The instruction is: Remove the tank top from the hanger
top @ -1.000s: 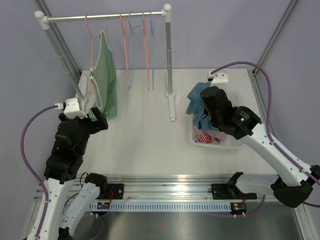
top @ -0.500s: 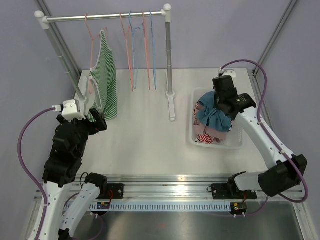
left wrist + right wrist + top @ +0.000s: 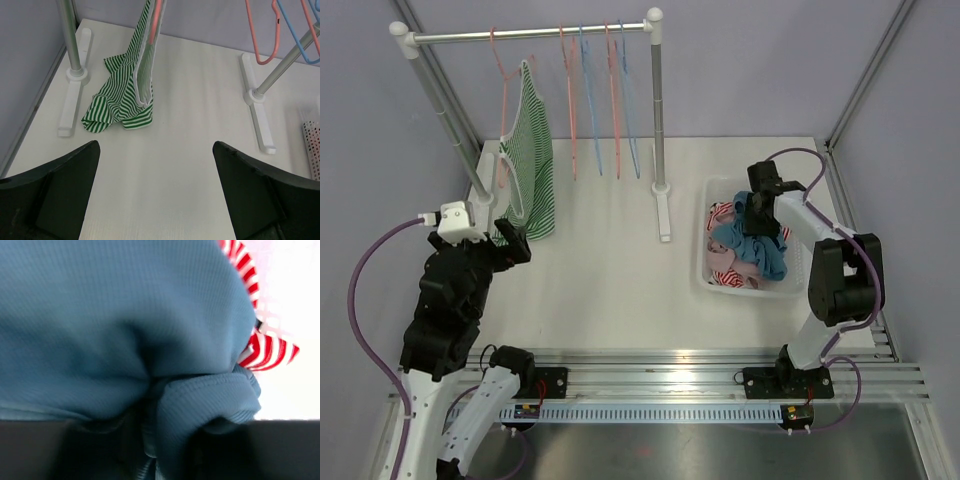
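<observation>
A green-and-white striped tank top hangs on a pink hanger at the left end of the rail, its hem bunched on the table. The hanger's pink wire shows at the top of the left wrist view. My left gripper is open just in front of the hem and holds nothing. My right gripper is down in the basket against a blue garment. Blue cloth fills its view, with a fold lying between the dark fingers.
Several empty pink and blue hangers hang on the rail between the two posts. The right post's foot lies on the table. A red-and-white striped garment lies under the blue one in the basket.
My right arm has swung toward the back of the basket and gone down, and the blue garment it carried now lies in the basket. My left gripper has barely shifted.
</observation>
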Controlling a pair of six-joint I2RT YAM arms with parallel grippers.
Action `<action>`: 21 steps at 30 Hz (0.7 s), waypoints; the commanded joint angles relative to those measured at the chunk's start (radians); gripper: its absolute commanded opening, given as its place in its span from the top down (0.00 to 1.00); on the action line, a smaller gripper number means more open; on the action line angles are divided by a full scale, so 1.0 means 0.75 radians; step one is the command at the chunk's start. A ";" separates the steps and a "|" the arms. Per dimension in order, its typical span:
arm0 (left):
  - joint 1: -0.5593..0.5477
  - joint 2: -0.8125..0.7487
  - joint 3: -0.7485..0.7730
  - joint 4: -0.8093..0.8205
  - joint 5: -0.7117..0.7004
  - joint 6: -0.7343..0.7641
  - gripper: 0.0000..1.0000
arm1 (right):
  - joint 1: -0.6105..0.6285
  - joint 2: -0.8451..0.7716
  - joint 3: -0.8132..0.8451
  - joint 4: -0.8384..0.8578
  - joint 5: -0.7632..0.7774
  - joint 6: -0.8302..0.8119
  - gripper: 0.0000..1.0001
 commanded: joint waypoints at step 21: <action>0.003 0.715 1.036 -0.246 -0.082 0.162 0.01 | 0.010 -0.604 0.360 -0.292 -0.249 -0.090 0.01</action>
